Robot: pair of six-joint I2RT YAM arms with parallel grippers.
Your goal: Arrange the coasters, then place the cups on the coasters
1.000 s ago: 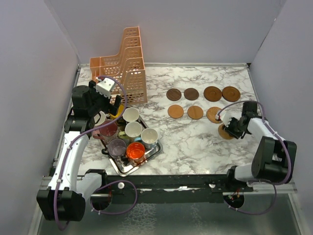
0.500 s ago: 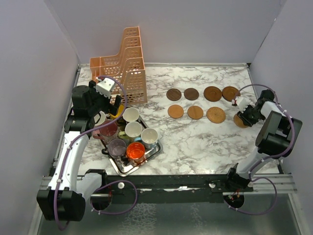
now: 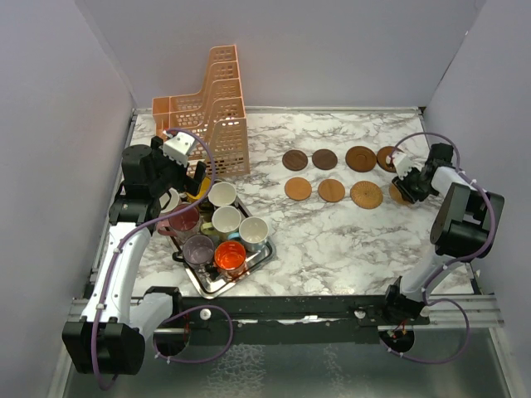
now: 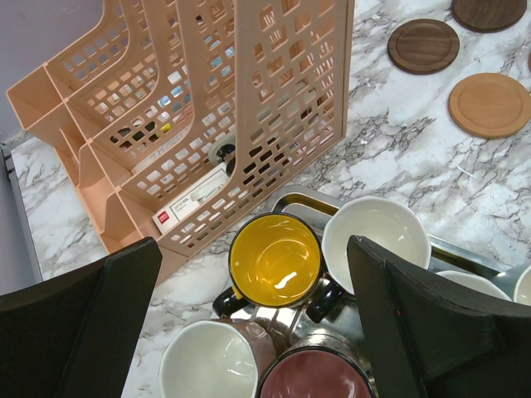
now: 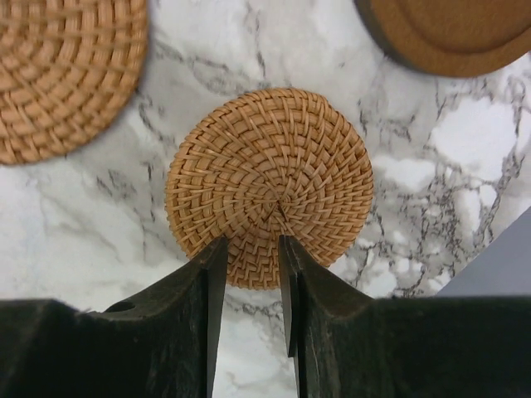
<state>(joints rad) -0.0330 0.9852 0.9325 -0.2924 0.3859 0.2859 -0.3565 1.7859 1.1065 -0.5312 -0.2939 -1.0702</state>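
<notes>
Marble table (image 3: 332,240): a silver tray (image 3: 264,259) at the left holds the cups (image 3: 226,220). The left gripper (image 4: 253,245) is wide open and empty above the yellow cup (image 4: 275,259). 8 coasters (image 3: 331,191) sit in 2 rows at the right. The right gripper (image 5: 251,249), nearly closed, presses on and slides the woven coaster (image 5: 270,178) at the right end of the near row.

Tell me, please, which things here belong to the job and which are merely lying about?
Part of the job: the coasters, including the woven coaster pressed and slid by the right gripper; the cups.
Just lying about: the orange rack; the silver tray under the cups.
</notes>
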